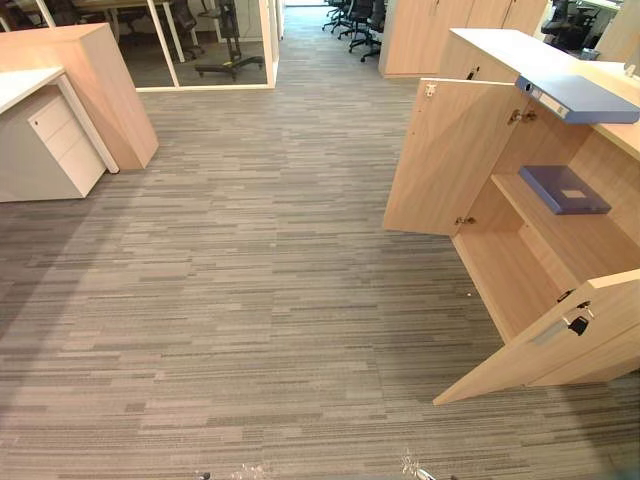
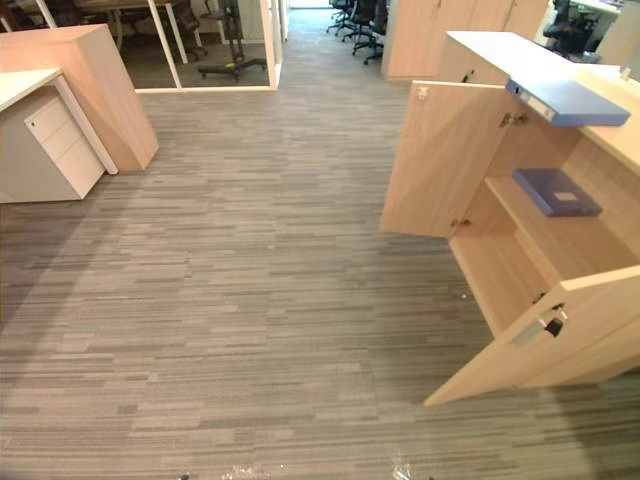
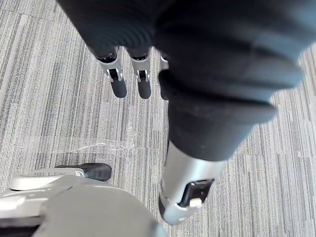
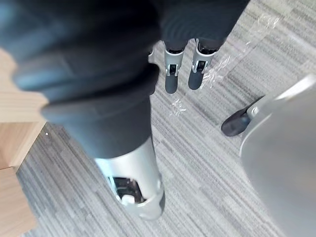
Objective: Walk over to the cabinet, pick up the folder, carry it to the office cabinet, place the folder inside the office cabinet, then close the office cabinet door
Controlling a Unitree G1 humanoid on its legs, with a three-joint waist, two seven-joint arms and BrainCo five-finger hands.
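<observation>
1. An office cabinet (image 1: 500, 45) of pale wood is seen at the right of the head views, and both of its doors are swung open.
2. The far door (image 1: 450, 155) is turned out over the carpet (image 1: 250, 300); the near door (image 1: 560, 340) is angled towards the camera, with a dark latch (image 1: 578, 322) fitted on its inner face.
3. A light blue folder (image 1: 580, 98) is laid flat on the cabinet's top, at the front edge above the open compartment.
4. A dark blue folder (image 1: 563, 188) is laid flat on the inner shelf (image 1: 590, 235), towards the back, apart from both doors.
5. Neither folder is touched by a hand.
6. The left hand (image 3: 143, 85) is shown in its wrist view hanging above the striped carpet; its fingers (image 3: 118, 85) are held straight and relaxed, and nothing is grasped.
7. The right hand (image 4: 171, 79) is shown in its own wrist view hanging likewise over the carpet; its fingers (image 4: 197, 74) are extended and loose, and nothing is held.
8. A white drawer unit (image 1: 60, 140) is set at the far left beside a wooden desk panel (image 1: 100, 80).
9. A glass partition (image 1: 210, 45) and black office chairs (image 1: 360, 20) are seen at the back of the room.
</observation>
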